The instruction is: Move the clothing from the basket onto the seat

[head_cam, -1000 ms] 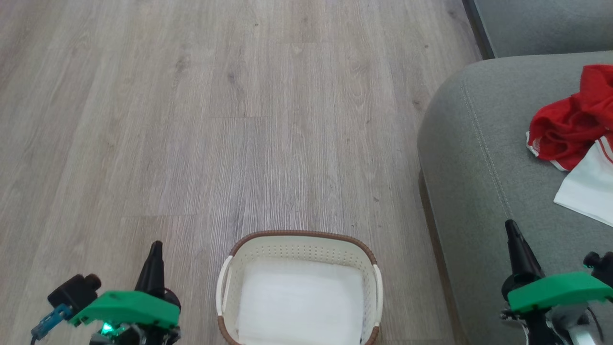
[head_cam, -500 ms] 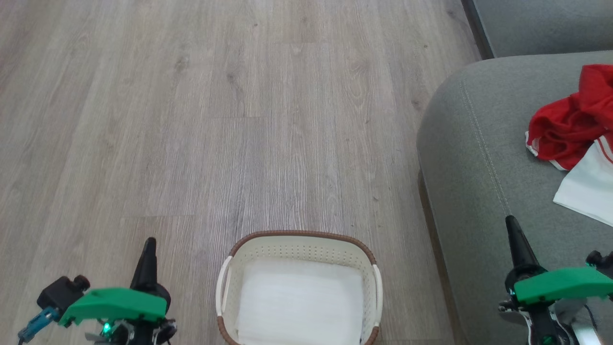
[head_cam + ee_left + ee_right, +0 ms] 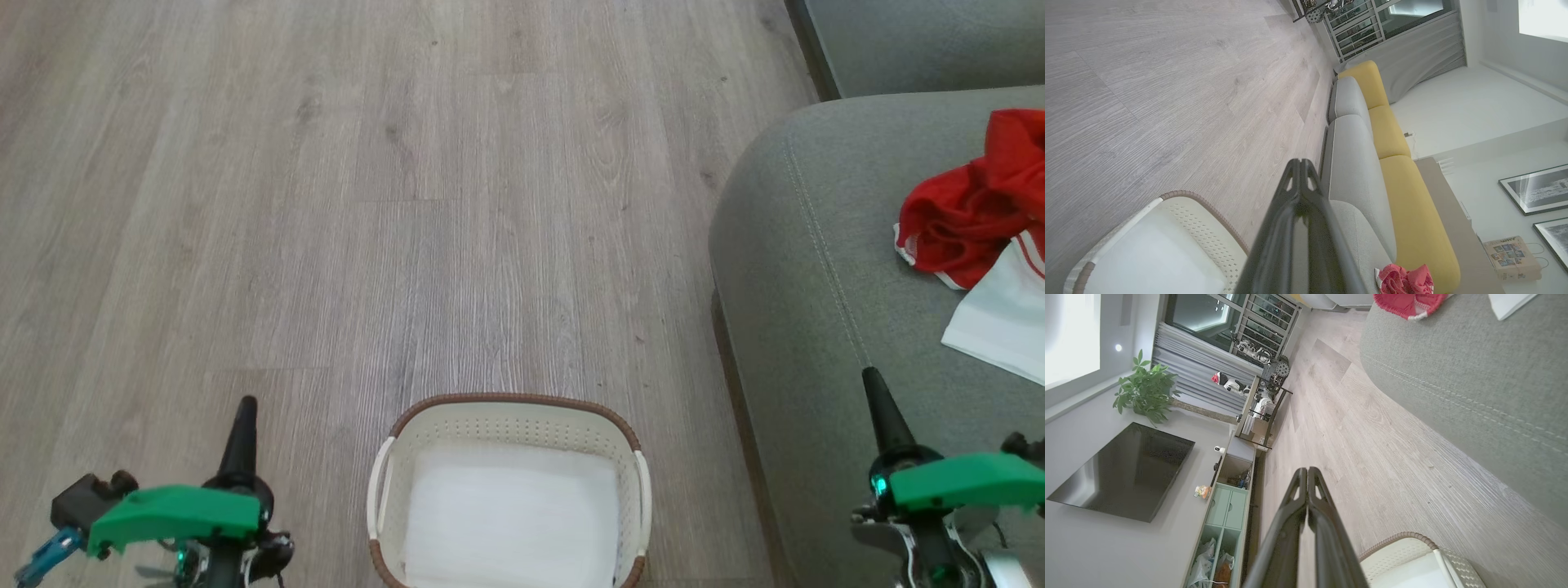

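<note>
Grey wood-grain floor (image 3: 367, 204) is seen across most of the head view, and the seat (image 3: 800, 269), a grey-green sofa cushion with a stitched seam, is seen at the right. The basket (image 3: 510, 400) is stood on the floor at the near middle, just left of the seat's front edge and apart from it, and a plain white sheet (image 3: 510, 523) is laid flat over its bottom. The clothing (image 3: 963, 220) is found on the seat at the far right, where a crumpled red piece with white trim is touched on its near side by a white garment (image 3: 1000, 318) with red stripes. The left end effector (image 3: 245, 408) is held over the floor at the near left, well apart from the basket's left handle, and in the left wrist view its two dark fingers (image 3: 1278, 245) are seen pressed together tip to tip. The right end effector (image 3: 872, 380) is held above the near part of the seat, apart from the clothing, and its fingers (image 3: 1327, 539) are likewise seen closed against each other in the right wrist view. Yellow back cushions (image 3: 1396, 134) are seen behind the seat, and a dark television (image 3: 1126, 473) and a potted plant (image 3: 1143, 392) are seen across the room.
</note>
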You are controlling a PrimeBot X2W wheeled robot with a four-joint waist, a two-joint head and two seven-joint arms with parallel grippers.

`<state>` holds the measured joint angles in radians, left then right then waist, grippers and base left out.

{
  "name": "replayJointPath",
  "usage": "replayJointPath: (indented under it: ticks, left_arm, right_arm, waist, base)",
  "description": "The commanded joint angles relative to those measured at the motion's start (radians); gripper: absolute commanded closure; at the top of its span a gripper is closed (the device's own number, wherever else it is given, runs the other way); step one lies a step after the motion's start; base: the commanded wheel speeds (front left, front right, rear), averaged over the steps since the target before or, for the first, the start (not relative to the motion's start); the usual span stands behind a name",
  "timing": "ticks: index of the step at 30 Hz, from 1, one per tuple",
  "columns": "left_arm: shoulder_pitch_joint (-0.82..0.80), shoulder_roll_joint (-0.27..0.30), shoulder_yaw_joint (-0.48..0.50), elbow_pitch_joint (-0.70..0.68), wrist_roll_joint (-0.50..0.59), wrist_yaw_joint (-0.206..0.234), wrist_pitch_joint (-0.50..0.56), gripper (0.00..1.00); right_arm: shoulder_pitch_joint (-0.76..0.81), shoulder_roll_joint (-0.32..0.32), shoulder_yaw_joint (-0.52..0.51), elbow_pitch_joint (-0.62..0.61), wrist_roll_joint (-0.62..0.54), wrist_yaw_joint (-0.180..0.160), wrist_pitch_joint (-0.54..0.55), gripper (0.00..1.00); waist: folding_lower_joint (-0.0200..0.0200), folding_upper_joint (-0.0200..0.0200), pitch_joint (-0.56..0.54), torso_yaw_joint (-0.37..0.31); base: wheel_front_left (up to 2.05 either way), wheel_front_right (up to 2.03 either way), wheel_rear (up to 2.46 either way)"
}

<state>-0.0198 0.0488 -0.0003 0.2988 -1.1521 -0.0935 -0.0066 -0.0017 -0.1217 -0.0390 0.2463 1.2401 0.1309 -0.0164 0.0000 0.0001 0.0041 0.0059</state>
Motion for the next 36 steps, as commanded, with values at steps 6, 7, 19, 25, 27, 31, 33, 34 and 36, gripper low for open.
replayJointPath:
  ticks: [6,7,19,25,27,31,33,34,36]
  left_arm:
    - [-0.061,0.003,0.045,-0.037,-0.089,-0.012,0.026,1.00]
    - [-0.062,0.003,0.047,-0.038,-0.100,-0.013,0.029,1.00]
    - [-0.072,0.003,0.073,-0.044,-0.235,-0.022,0.063,1.00]
    - [-0.076,0.002,0.083,-0.046,-0.291,-0.026,0.078,1.00]
    - [-0.078,0.002,0.087,-0.047,-0.313,-0.027,0.083,1.00]
    - [-0.081,0.002,0.096,-0.049,-0.358,-0.030,0.095,1.00]
    - [-0.083,0.002,0.100,-0.050,-0.380,-0.032,0.101,1.00]
    - [-0.084,0.002,0.102,-0.051,-0.392,-0.033,0.104,1.00]
    - [-0.086,0.002,0.109,-0.052,-0.425,-0.035,0.112,1.00]
  right_arm:
    - [-0.065,0.010,-0.007,-0.025,0.075,0.000,0.023,1.00]
    - [-0.066,0.011,-0.008,-0.025,0.084,0.000,0.026,1.00]
    - [-0.081,0.030,-0.029,-0.016,0.196,0.000,0.061,1.00]
    - [-0.087,0.038,-0.037,-0.013,0.242,0.000,0.076,1.00]
    - [-0.090,0.042,-0.041,-0.011,0.260,0.000,0.082,1.00]
    - [-0.094,0.048,-0.047,-0.008,0.298,0.000,0.094,1.00]
    - [-0.097,0.051,-0.051,-0.007,0.316,0.000,0.100,1.00]
    - [-0.098,0.053,-0.053,-0.006,0.325,0.000,0.103,1.00]
    - [-0.102,0.058,-0.058,-0.004,0.353,0.000,0.112,1.00]
  waist:
    - [0.0000,-0.0001,0.000,-0.001]
    - [0.0000,-0.0001,0.000,-0.001]
    - [0.0000,-0.0001,0.000,-0.003]
    - [0.0000,-0.0001,-0.001,-0.004]
    - [0.0000,-0.0001,-0.001,-0.004]
    - [0.0000,-0.0001,-0.001,-0.005]
    - [0.0000,-0.0001,-0.001,-0.005]
    - [0.0000,-0.0001,-0.001,-0.005]
    - [0.0000,-0.0001,-0.001,-0.006]
  base:
    - [0.00,0.00,0.00]
    - [0.00,0.00,0.00]
    - [0.00,0.00,0.00]
    - [0.00,0.00,0.00]
    - [0.00,0.00,0.00]
    - [0.00,0.00,0.00]
    - [0.00,0.00,0.00]
    - [0.00,0.00,0.00]
    - [0.00,0.00,0.00]
